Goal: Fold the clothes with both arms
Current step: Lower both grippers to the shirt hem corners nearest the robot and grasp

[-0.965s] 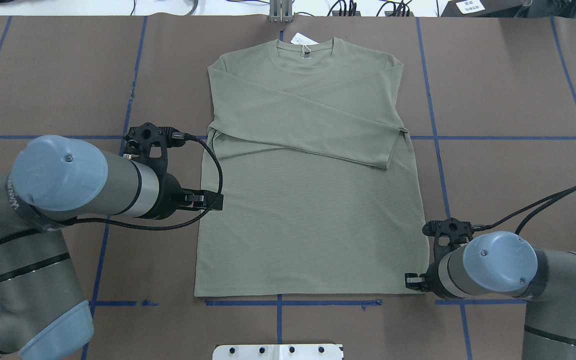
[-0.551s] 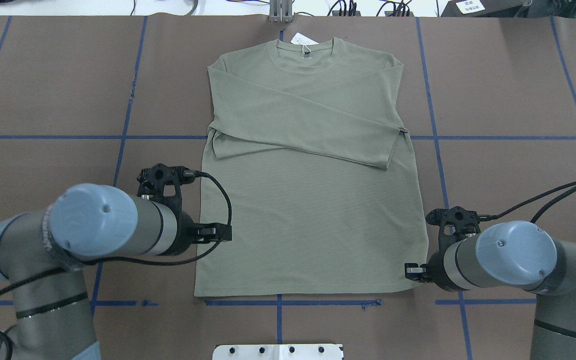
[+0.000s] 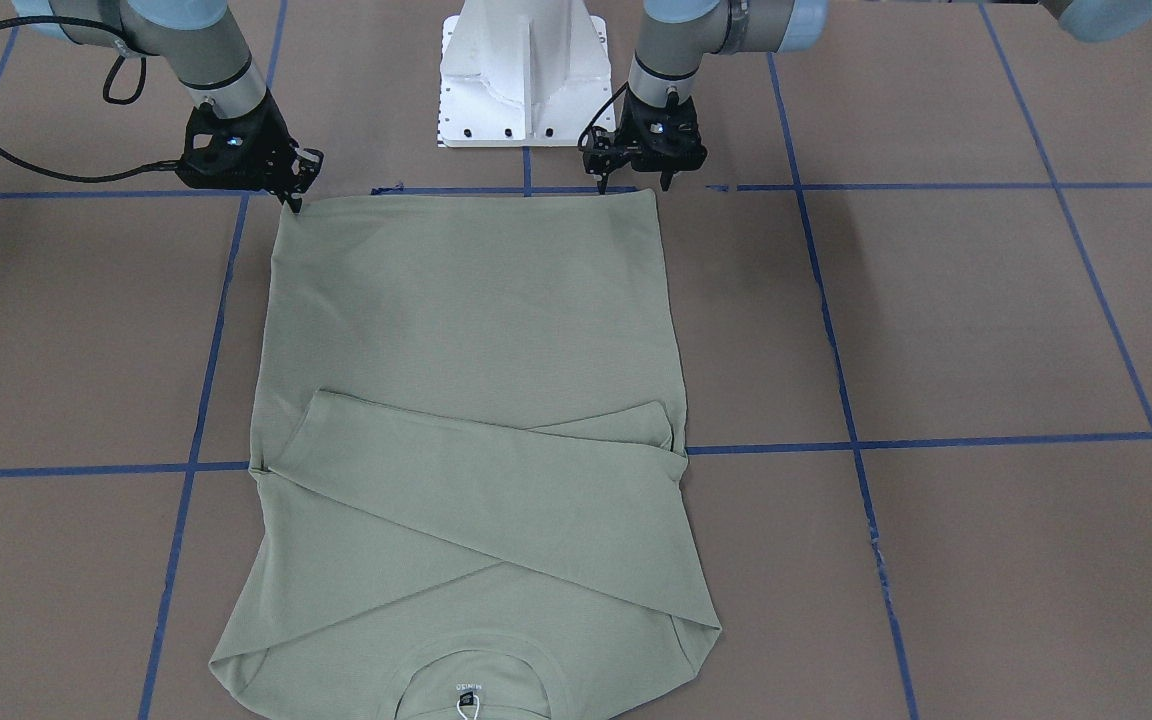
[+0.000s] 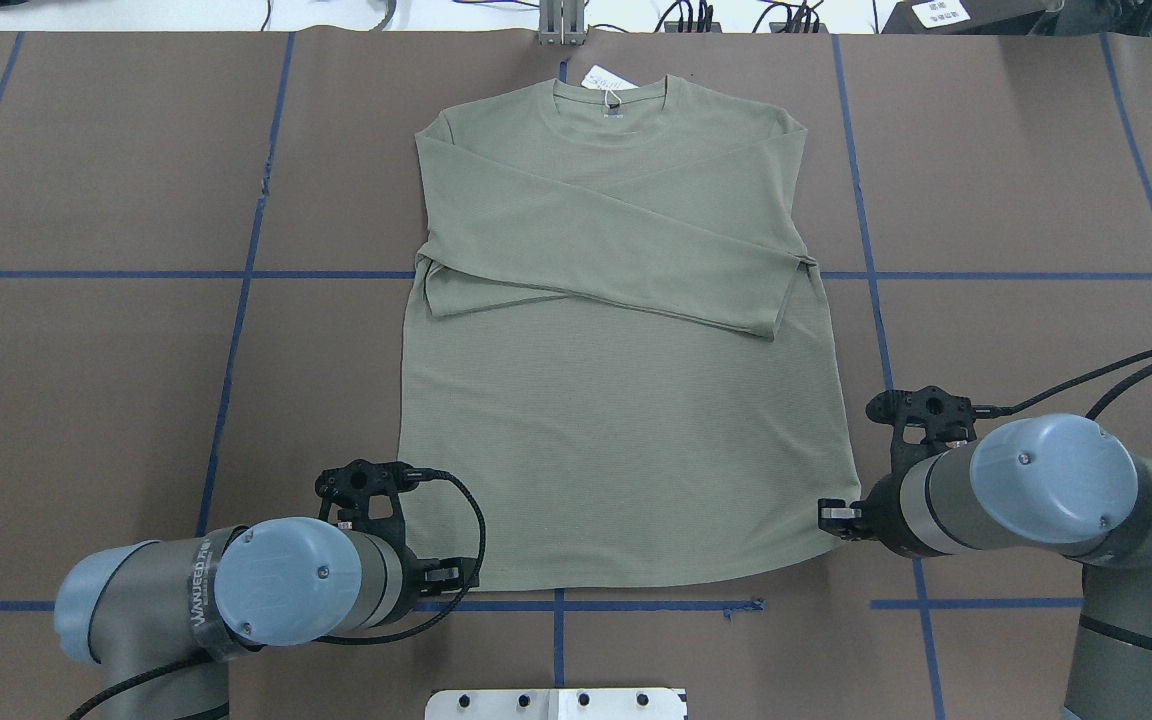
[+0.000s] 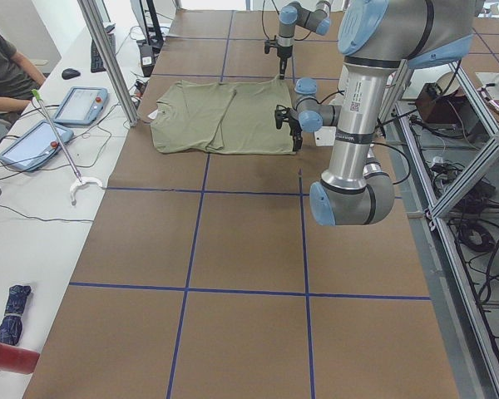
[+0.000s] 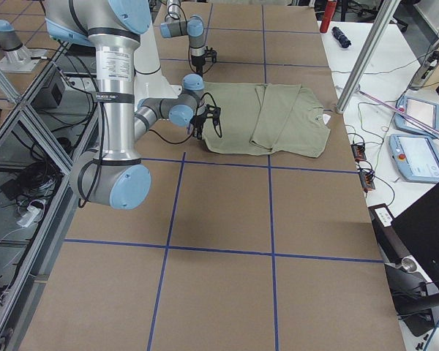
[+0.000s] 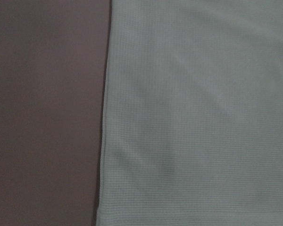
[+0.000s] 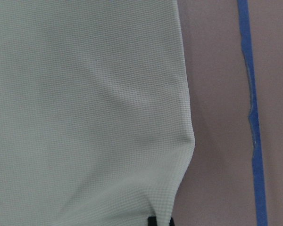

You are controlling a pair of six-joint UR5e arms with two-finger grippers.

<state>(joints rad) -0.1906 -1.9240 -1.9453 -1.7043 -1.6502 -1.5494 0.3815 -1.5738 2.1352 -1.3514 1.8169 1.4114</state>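
Brown paper covers the table (image 4: pixel 86 150), gridded with blue tape (image 4: pixel 236 300). On it we see the sage-green shirt (image 4: pixel 616 450) lying flat at centre, collar away from the robot, both sleeves (image 4: pixel 616 230) crossed over the chest, and the hem (image 4: pixel 636 585) nearest the base.

The left arm (image 4: pixel 266 590) reaches to the hem's left corner and the right arm (image 4: pixel 1036 490) to its right corner. The left gripper (image 3: pixel 634 186) hovers at its corner with fingers spread, nothing between them. The right gripper (image 4: pixel 833 516) looks pinched on its corner; the wrist view shows the fabric drawn to a point at a black fingertip.

We judge the knit light, soft and limp. It will sag and drag between two holds, and the loose sleeves may slide. It is best taken at both hem corners, right at the edge, and lifted evenly.

A white hang tag (image 4: pixel 598 78) sits at the collar.
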